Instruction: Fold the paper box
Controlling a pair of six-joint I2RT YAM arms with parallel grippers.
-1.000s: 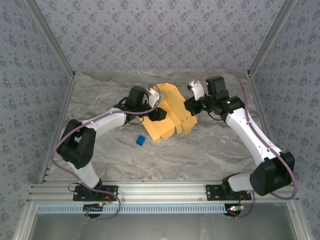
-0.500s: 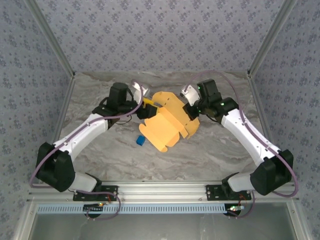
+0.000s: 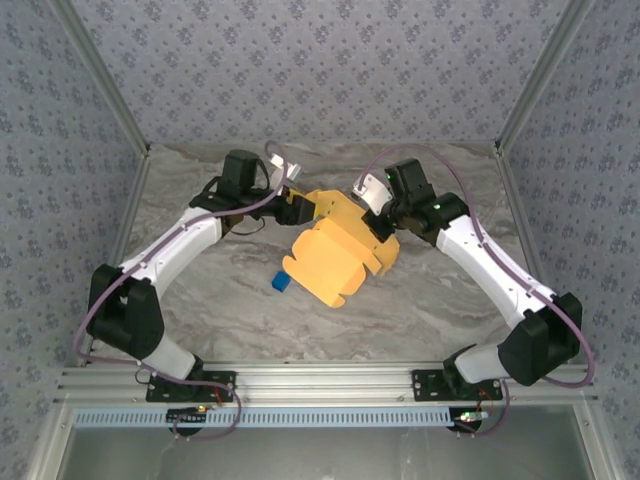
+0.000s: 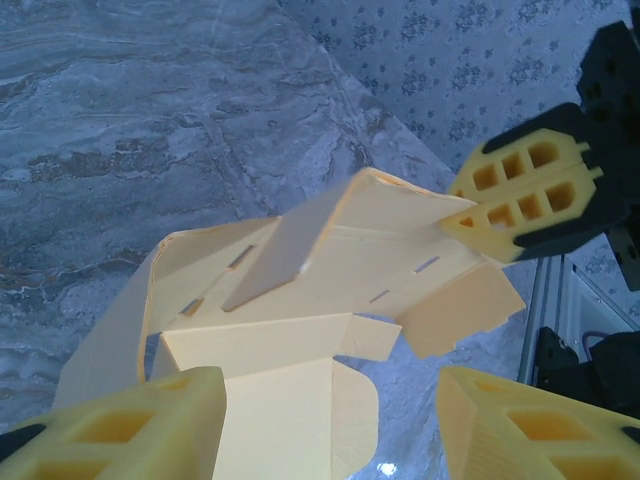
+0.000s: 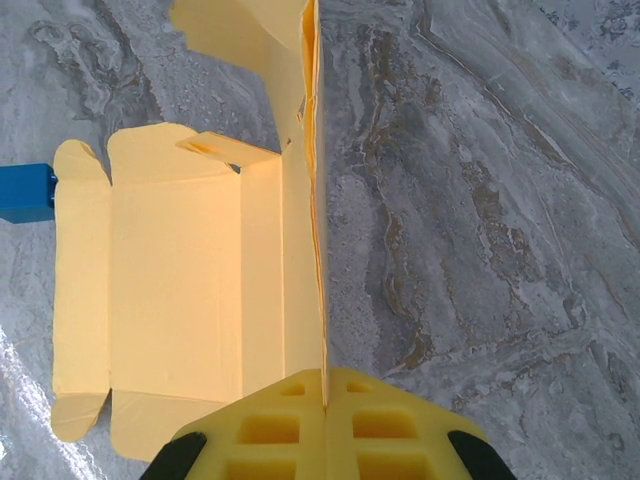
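Paper box: yellow-orange thin card, half-folded, open side up, mid-table twd the far side. Wide flat panel w/ rounded tabs lies diag, 1 corner pointing at the near edge. 1 side panel stands upright at the right. Slim slots sit along the folds; small flaps bend inward

The white-shelled, black-jointed left arm and matching right arm each trail a looping lilac cable — green lights dot the right — with jaws of yellow, grid-holed blocks.
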